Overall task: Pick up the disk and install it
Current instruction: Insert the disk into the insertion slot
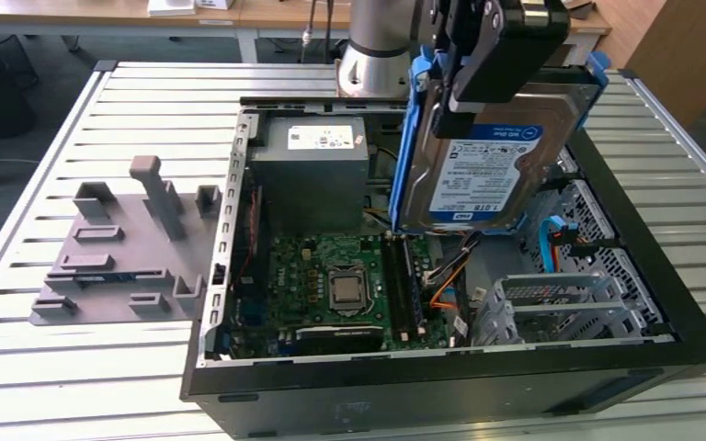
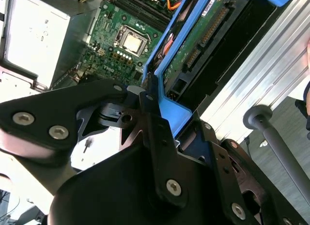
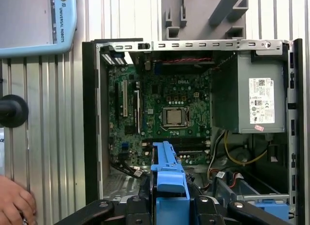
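Observation:
The disk [image 1: 500,161], a silver drive with a white-and-blue label in a blue carrier, hangs on edge above the right half of the open computer case [image 1: 451,381]. My gripper [image 1: 482,92] is shut on the disk's upper end. In the second wrist view the gripper [image 2: 162,113] clamps the blue carrier, and the disk's green circuit board [image 2: 203,36] faces the camera. In the first wrist view the carrier's blue edge [image 3: 167,176] sticks out between the black fingers [image 3: 208,205] over the motherboard [image 3: 169,113].
A grey power supply [image 1: 310,156] fills the case's back corner. The metal drive cage [image 1: 574,303] with blue latches sits at the exterior view's right, below the disk. A grey plastic fixture [image 1: 126,248] lies beside the case. A person's hand [image 3: 14,201] rests on the slatted table.

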You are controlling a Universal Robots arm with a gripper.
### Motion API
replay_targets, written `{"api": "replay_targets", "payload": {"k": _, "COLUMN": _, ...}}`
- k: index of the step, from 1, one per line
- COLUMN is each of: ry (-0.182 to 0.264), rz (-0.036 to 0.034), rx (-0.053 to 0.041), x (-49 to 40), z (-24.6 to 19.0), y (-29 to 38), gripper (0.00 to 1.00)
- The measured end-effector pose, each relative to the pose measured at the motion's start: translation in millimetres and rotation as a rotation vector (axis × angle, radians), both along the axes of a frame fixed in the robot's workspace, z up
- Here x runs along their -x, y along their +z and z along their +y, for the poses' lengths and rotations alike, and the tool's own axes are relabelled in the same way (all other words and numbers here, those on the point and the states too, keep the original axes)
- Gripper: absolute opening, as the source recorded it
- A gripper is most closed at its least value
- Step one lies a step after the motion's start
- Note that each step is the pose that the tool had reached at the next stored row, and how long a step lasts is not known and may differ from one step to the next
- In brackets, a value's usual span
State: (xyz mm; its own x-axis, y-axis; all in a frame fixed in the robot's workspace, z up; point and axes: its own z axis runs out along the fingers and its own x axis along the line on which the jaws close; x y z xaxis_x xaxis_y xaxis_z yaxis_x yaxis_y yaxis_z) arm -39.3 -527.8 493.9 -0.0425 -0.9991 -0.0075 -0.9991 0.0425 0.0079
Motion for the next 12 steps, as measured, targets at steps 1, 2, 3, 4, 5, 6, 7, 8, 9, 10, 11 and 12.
{"api": "replay_targets", "payload": {"k": 1, "ry": 0.0, "rz": 0.0, "rx": 0.0002, "x": -0.3, "z": -0.8, "y": -0.6, "gripper": 0.36}}
{"api": "replay_targets", "payload": {"k": 2, "ry": 0.0, "rz": 0.0, "rx": 0.0002, "x": -0.6, "z": -1.9, "y": -1.1, "gripper": 0.36}}
{"api": "replay_targets", "payload": {"k": 3, "ry": 0.0, "rz": 0.0, "rx": 0.0, "x": -0.7, "z": -3.3, "y": -1.7, "gripper": 0.36}}
{"api": "replay_targets", "payload": {"k": 4, "ry": 0.0, "rz": -0.0001, "rx": 0.0001, "x": -0.9, "z": -4.7, "y": -2.1, "gripper": 0.36}}
{"api": "replay_targets", "payload": {"k": 5, "ry": 0.0, "rz": 0.0, "rx": 0.0004, "x": -1.0, "z": -6.3, "y": -2.5, "gripper": 0.36}}
{"api": "replay_targets", "payload": {"k": 6, "ry": 0.0, "rz": 0.0001, "rx": 0.0008, "x": -1.3, "z": -8.0, "y": -2.8, "gripper": 0.36}}
{"api": "replay_targets", "payload": {"k": 7, "ry": 0.0, "rz": 0.0, "rx": 0.0008, "x": -1.5, "z": -9.7, "y": -3.3, "gripper": 0.36}}
{"api": "replay_targets", "payload": {"k": 8, "ry": 0.0, "rz": 0.0, "rx": 0.0011, "x": -1.8, "z": -11.6, "y": -3.7, "gripper": 0.36}}
{"api": "replay_targets", "payload": {"k": 9, "ry": 0.0, "rz": 0.0, "rx": 0.0012, "x": -2.1, "z": -13.2, "y": -4.2, "gripper": 0.36}}
{"api": "replay_targets", "payload": {"k": 10, "ry": 0.0, "rz": 0.0, "rx": 0.0014, "x": -2.4, "z": -14.6, "y": -4.6, "gripper": 0.36}}
{"api": "replay_targets", "payload": {"k": 11, "ry": 0.0, "rz": 0.0, "rx": 0.0018, "x": -3.2, "z": -16.0, "y": -5.2, "gripper": 0.36}}
{"api": "replay_targets", "payload": {"k": 12, "ry": 0.0, "rz": -0.0001, "rx": 0.0026, "x": -4.2, "z": -16.8, "y": -5.5, "gripper": 0.36}}
